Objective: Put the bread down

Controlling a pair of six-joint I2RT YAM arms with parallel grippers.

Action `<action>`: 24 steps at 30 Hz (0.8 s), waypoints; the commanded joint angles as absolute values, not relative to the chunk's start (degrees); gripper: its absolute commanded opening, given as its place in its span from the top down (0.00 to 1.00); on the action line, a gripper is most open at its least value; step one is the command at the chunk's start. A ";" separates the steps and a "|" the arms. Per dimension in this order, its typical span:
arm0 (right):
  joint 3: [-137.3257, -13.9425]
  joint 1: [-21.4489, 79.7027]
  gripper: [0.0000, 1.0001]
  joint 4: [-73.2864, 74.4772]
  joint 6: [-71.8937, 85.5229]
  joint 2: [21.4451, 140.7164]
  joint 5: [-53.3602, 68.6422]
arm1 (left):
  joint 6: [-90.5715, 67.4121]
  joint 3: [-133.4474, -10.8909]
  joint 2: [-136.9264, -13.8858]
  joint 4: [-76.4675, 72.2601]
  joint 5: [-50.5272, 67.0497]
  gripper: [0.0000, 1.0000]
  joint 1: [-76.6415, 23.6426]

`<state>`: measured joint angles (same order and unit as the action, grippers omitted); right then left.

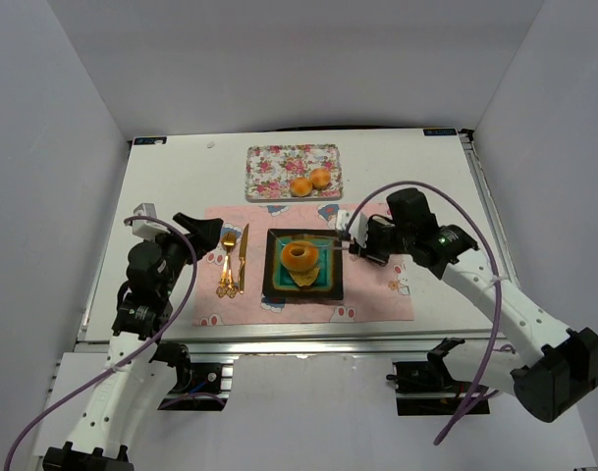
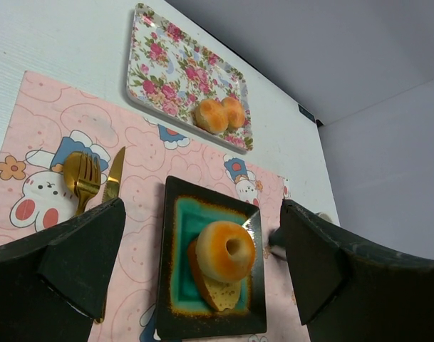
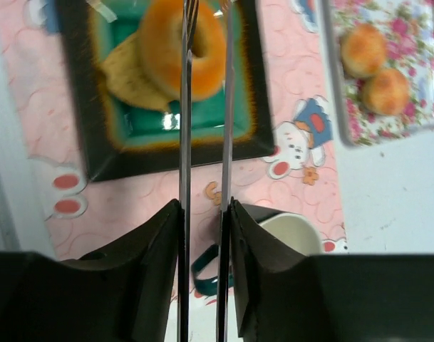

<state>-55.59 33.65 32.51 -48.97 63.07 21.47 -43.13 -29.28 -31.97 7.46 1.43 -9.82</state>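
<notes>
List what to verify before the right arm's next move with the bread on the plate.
1. The doughnut lies on the plate, atop the flat bread: ok.
2. The right claw is shut on the tongs: ok.
3. The tongs' tips are free of the doughnut: cannot tell.
4. The left claw is open and away from the plate: ok.
5. The mug has clearance beneath the right claw: cannot tell.

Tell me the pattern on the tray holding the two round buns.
The tray is white with a pink-rose floral print; the left wrist view shows it best.
</notes>
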 commanded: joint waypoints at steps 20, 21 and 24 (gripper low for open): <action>-88.50 9.42 0.76 29.88 -22.68 97.46 29.53 | -43.33 -28.48 -32.52 6.15 3.25 0.94 -9.76; -88.16 8.62 0.76 29.71 -21.72 97.47 29.18 | -43.33 -28.82 -32.69 6.67 3.25 0.98 -9.76; -84.66 4.06 0.82 25.33 -18.22 96.86 28.57 | -42.89 -28.83 -33.13 6.86 3.25 1.00 -9.76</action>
